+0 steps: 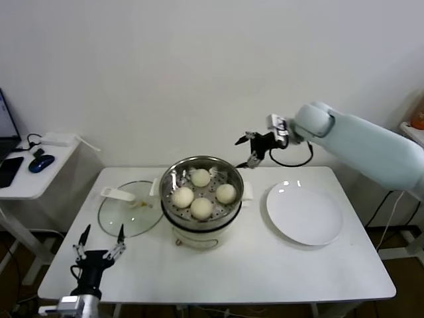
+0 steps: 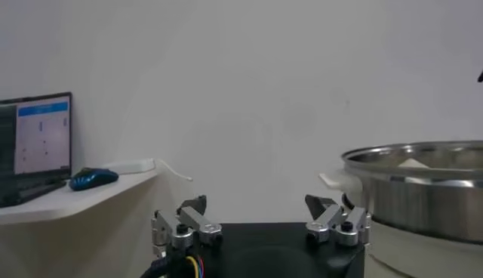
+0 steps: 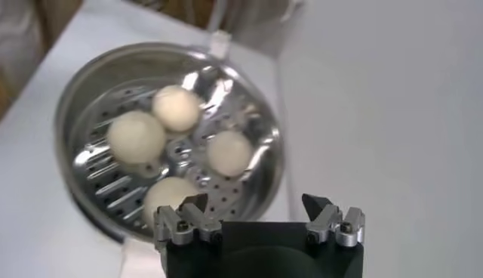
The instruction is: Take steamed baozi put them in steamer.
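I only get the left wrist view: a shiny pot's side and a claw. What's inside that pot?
Observer: Four steamed baozi sit on the perforated tray of the steamer.
Operator: Is the other arm nearby?
Observer: The right claw hangs open behind the steamer, empty.
Operator: Where is the lid?
Observer: The glass lid lies flat on the table at the robot's left of the steamer; a white plate lies on the right.

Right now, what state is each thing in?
Steamer: uncovered, four baozi on its tray.
Lid: off, flat on the table to the steamer's left.
Plate: empty.
Right gripper: open, empty, raised behind the steamer.
Left gripper: open, empty, parked at the near edge.
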You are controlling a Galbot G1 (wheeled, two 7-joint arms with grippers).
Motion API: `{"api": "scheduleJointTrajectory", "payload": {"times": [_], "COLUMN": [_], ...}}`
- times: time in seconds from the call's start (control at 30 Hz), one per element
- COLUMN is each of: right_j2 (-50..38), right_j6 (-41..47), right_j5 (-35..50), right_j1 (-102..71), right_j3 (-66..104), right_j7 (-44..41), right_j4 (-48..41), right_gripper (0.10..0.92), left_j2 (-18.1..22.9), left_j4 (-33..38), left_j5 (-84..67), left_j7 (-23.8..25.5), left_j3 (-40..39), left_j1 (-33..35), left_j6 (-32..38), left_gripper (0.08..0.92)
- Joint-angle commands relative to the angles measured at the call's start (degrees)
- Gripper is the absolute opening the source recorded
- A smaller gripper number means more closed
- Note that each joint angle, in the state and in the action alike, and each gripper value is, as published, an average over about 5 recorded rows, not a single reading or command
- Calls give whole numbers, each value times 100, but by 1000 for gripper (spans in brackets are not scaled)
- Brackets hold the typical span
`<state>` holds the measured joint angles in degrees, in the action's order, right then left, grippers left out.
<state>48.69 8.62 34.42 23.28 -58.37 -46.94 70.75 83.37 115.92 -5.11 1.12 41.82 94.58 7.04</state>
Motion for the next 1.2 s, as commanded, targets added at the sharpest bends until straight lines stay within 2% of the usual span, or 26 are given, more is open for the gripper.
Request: {"api": "scheduleJointTrajectory", "payload": {"times": [0.03,0.23,0.4,0.57,1.2], "right_j2": [-1770,-1588,-771,185,2187], "right_j6": [-308,-737,-892,-1193,-1877], "right_j5": [-488,-637,-902,-1189,-1595], "right_j1": [-3697,-5519,-6901,-8077,-9871], "right_j3": [3963,5612,7010,7974,8878], "right_j7": [2241,3058,3556,3645,3644], "right_j4": [1721,2153,2476,2711,3310], "right_gripper": [823,823,823,823,823], "left_j2": [30,130,219,258,318], "left_j4": [35,24,37,44,87], "left_j5": [65,178,219,208,127], "left_j7": [11,21,13,11,74], "left_j3": [-19,-64,-57,24,174], "left_j1": [36,9,-4,13,-123], "left_j6": [106,101,84,77,-132], "left_gripper": [823,823,823,823,823]}}
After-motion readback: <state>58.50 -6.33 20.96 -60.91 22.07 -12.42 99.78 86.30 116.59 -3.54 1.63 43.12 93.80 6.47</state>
